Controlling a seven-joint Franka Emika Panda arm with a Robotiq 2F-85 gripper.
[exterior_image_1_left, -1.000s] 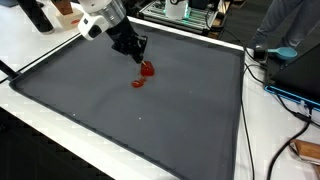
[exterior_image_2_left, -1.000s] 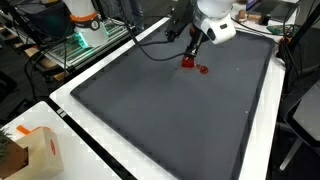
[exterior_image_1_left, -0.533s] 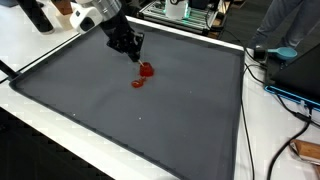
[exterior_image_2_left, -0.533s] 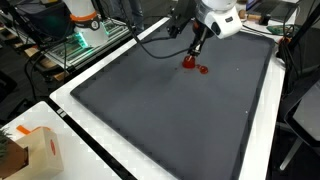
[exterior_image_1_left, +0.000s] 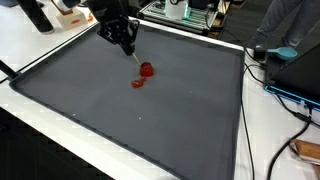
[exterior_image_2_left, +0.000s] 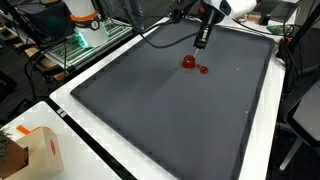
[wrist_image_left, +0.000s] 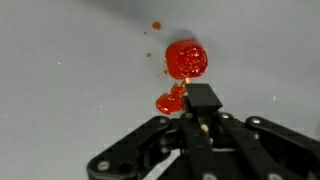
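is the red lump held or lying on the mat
Lying on the mat: the red lump sits there, apart from the gripper.

A dark mat (exterior_image_1_left: 170, 120) covers the white counter (exterior_image_1_left: 35, 45); on it lie a round red lump (exterior_image_1_left: 147, 70) and, just beside, a smaller red piece (exterior_image_1_left: 138, 83).

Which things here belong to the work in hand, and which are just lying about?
In hand:
- hand, shut, above the mat
- red round lump
- small red piece beside the lump
- gray mat under both

Lying about:
- cardboard box
- cables
- wire rack
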